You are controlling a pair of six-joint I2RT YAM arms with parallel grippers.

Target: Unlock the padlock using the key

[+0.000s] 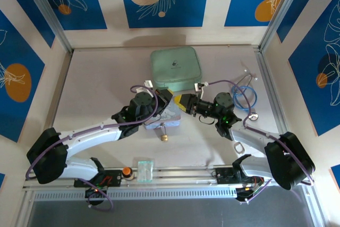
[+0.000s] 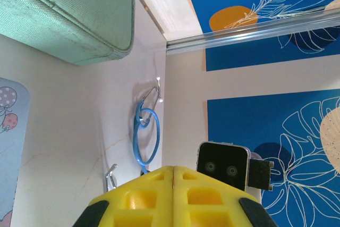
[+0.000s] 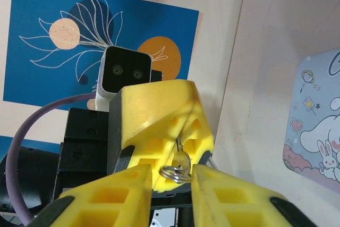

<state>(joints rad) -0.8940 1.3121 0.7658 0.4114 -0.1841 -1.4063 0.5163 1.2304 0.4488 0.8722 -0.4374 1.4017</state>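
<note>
**Hands nose to nose at mid-table, key between them**

The left hand (image 2: 173, 176) is clamped right down, its yellow fingers meeting in one tight seam. The right wrist camera gives what the left wrist camera can't: the very small pale metal key (image 3: 181, 159) sticks out of that seam, thin end pinched in it, with its little silver split ring (image 3: 171, 172) hanging below. The right hand (image 3: 172, 175) faces it with its fingers a narrow gap apart, and the ring sits right in that gap. Whether the pads are actually pressing the ring, I can't tell.

Up to the overhead view: the two hands meet tip to tip over the flat lilac cartoon tin (image 1: 169, 119). The key is too small to pick out from up there. That view does give us the tiny brass-gold padlock (image 1: 164, 137), lying on the pale table (image 1: 101, 89) just on the near side of the tin, apart from both hands.

Beyond the hands, the rounded mint-green fabric case (image 1: 173, 68) sits toward the far wall. The left wrist view catches the blue-tubed stethoscope (image 2: 144, 136) lying along the foot of the right wall.

As for room, there's a broad stretch of bare table left of the left arm, running up to the left wall. On the right there's a tighter strip between the right arm and the stethoscope. An aluminium rail (image 1: 180, 176) bounds the near edge.
</note>
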